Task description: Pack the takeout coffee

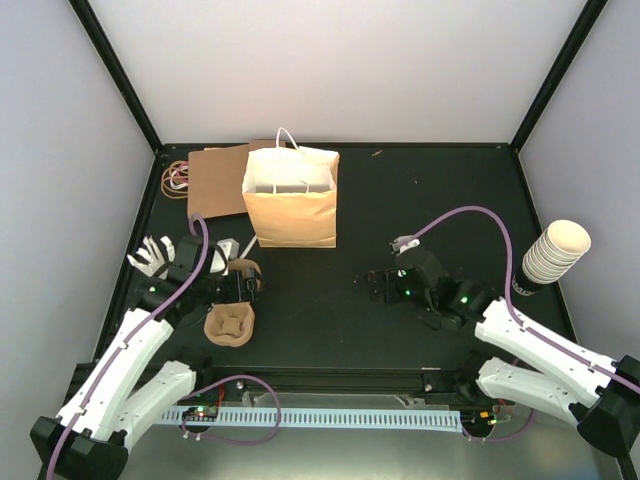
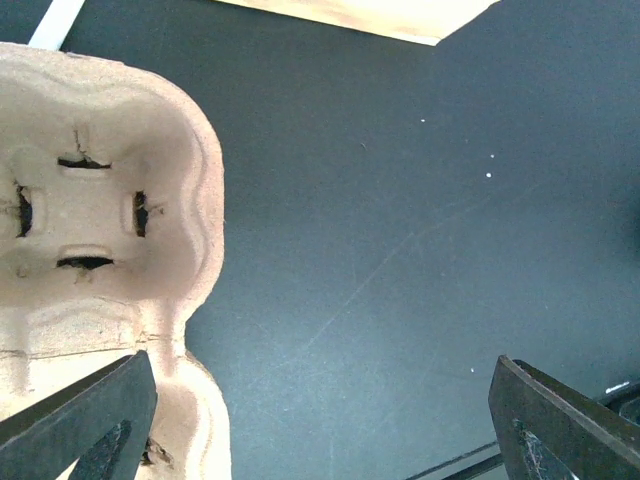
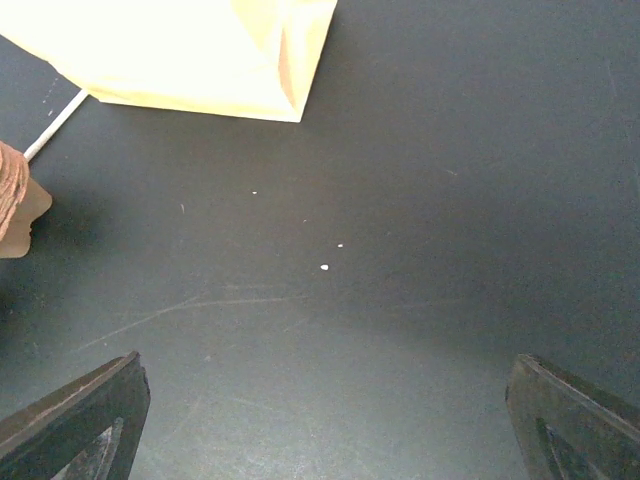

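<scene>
Grippers: left gripper [image 2: 320, 370], jaws spread, holding nothing, one finger over the edge of the pulp tray [image 2: 100, 200]. The right gripper [image 3: 328, 362], jaws spread, holding nothing, is above bare table [image 3: 400, 200] near the bag [image 3: 200, 50]. Other items: bag upright and open at back centre, flat brown sheet [image 1: 215, 180] and coiled bands [image 1: 177, 178] to its left, cup stack [image 1: 555, 250] at the right edge; coffees cannot be made out on the black surface.
</scene>
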Controlling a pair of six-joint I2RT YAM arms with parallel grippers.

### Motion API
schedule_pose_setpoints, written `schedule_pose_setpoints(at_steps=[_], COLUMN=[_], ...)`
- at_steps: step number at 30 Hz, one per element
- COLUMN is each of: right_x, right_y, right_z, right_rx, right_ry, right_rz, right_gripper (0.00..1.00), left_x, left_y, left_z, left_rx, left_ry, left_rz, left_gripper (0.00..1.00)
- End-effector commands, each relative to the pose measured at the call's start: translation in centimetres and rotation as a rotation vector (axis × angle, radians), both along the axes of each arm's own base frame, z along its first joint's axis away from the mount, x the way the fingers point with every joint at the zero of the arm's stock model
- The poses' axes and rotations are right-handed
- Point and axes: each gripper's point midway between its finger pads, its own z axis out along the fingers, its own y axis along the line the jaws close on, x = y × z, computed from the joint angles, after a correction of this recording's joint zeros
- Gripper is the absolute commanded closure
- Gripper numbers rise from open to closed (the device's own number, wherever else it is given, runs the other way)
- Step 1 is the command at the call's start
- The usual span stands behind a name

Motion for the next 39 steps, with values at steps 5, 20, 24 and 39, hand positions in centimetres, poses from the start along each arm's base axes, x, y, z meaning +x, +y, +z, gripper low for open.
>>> schedule_pose_setpoints(at_steps=[5,20,24,39], right_x=[1.3,4.8,5.7,5.5], right_y=[-0.9,-4.7,-6.6,-15.6], right_z=[0.1,-0.7,0.0,9.9], right_rx=[-0.030,-0.201,-0.237,-0.290], right_ry=[-0.057,-0.093,-0.077,-0.113], right_rz=[-0.077,-0.258,-0.342,-0.770], right_gripper=[0.00,0.00,0.00,0.14], left_x=[1.7,5.8,5.5,3.3], left_y=[0.0,-1.0,-3.7,-11.8], left_z=[-1.7,-2.4,-2.2,-1.7], left_rx=[0.008,0.143,0.060,-0.045], left_ry=[0.001,-0.061,-0.108,-0.193], left_rz=[0.127,0.058,-0.045,-0.305], left_gripper=[0.12,0.22,0.19,0.15])
